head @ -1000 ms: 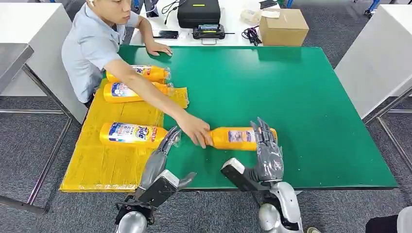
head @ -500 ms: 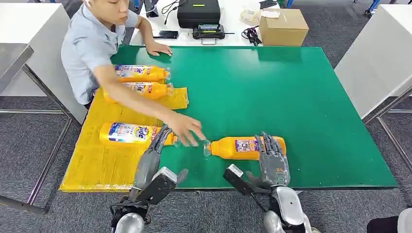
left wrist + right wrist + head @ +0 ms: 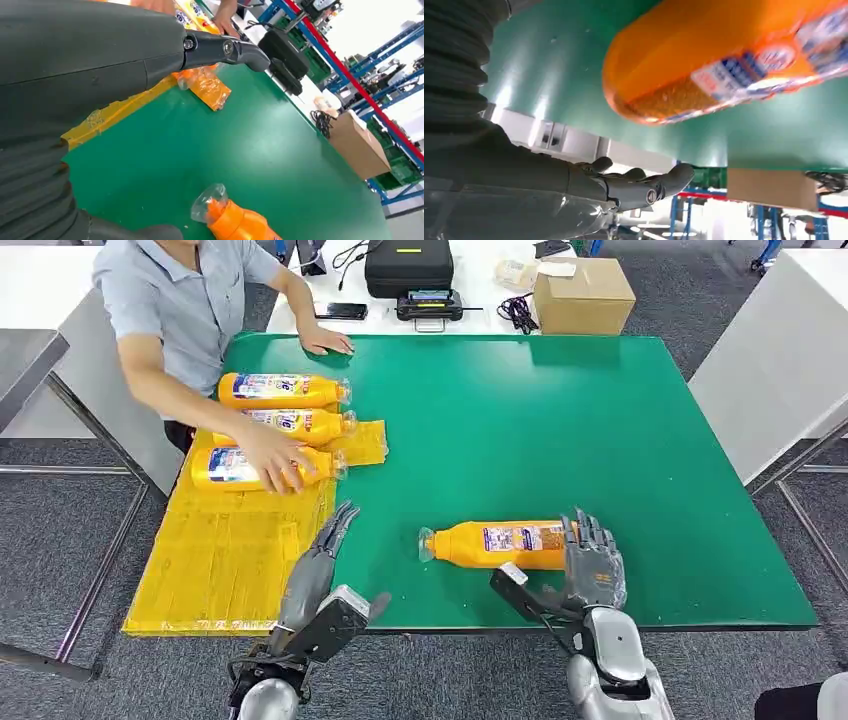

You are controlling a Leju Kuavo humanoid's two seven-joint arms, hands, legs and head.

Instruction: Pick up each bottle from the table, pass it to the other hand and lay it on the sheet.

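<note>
Green table (image 3: 620, 440): bottle (image 3: 495, 543) beside right hand (image 3: 592, 565).

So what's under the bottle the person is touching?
The orange bottle with the blue label under the person's hand lies on the crinkly yellow sheet, which lies on the green table. The sheet directly beneath the bottle is covered.
</note>
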